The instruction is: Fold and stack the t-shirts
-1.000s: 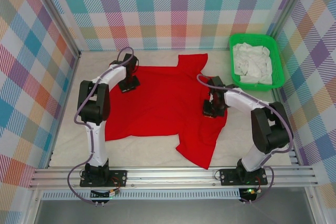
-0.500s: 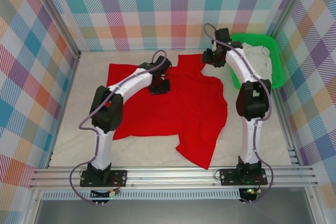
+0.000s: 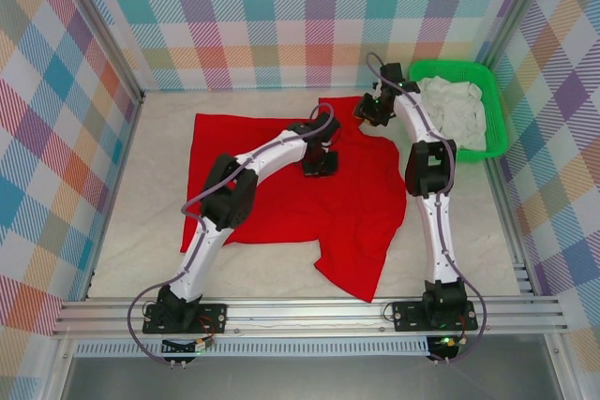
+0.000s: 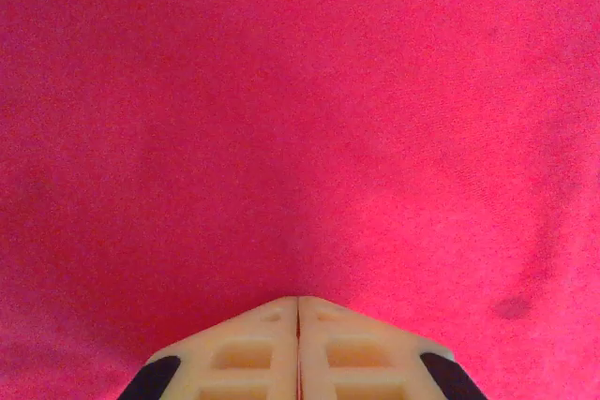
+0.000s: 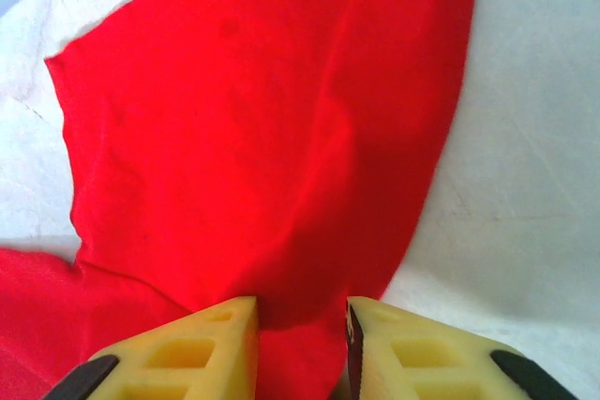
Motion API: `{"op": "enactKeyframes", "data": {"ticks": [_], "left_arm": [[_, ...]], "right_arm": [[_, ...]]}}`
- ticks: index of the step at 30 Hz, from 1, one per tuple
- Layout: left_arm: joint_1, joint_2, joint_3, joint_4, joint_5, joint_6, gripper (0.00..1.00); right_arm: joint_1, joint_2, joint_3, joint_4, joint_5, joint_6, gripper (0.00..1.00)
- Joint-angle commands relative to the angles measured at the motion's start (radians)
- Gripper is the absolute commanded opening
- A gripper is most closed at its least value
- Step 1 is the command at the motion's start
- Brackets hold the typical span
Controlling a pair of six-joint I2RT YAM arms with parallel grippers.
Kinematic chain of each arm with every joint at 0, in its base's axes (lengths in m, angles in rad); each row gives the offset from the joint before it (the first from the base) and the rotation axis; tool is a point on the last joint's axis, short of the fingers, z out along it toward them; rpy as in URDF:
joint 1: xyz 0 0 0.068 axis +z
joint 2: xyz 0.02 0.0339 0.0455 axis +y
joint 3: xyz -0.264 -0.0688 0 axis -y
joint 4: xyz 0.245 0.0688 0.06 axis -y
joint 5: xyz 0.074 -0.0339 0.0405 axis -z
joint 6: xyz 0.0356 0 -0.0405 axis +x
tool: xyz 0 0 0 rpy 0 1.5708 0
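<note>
Red tee point(image 3: 272, 185) spread open mid-table point(image 3: 141, 241), 1 sleeve pointing to far edge, other sleeve pointing toward near edge.
Left gripper point(image 4: 298, 304) low over tee's far-centre area, jaws pressed together, plain red cloth under tips.
Right gripper point(image 5: 302, 311) at far sleeve, arm stretched out. Jaws part spread, sleeve cloth running between the 2 fingers; can't tell if pinched.
Green basket point(image 3: 450, 66) in far right corner, white cloth point(image 3: 455, 110) inside, just beside right gripper.
</note>
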Motion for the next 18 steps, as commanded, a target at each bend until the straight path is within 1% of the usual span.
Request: {"op": "enactKeyframes", "data": {"ticks": [1, 5, 12, 15, 18], "left_arm": [[-0.012, 0.041, -0.037, -0.022, 0.017, -0.026, 0.08], [-0.012, -0.005, -0.152, -0.031, -0.03, -0.012, 0.08], [-0.003, -0.098, -0.382, -0.042, -0.098, 0.051, 0.07], [0.005, -0.122, -0.448, -0.047, -0.118, 0.069, 0.06], [0.015, -0.134, -0.48, -0.041, -0.132, 0.078, 0.06]], "right_arm": [[-0.001, 0.057, 0.058, 0.034, -0.089, 0.106, 0.3], [-0.001, 0.105, 0.071, 0.044, -0.083, 0.159, 0.29], [-0.007, 0.116, 0.111, 0.04, 0.069, 0.176, 0.28], [-0.011, 0.105, 0.117, 0.048, 0.133, 0.167, 0.29], [-0.016, 0.097, 0.122, 0.058, 0.183, 0.151, 0.29]]}}
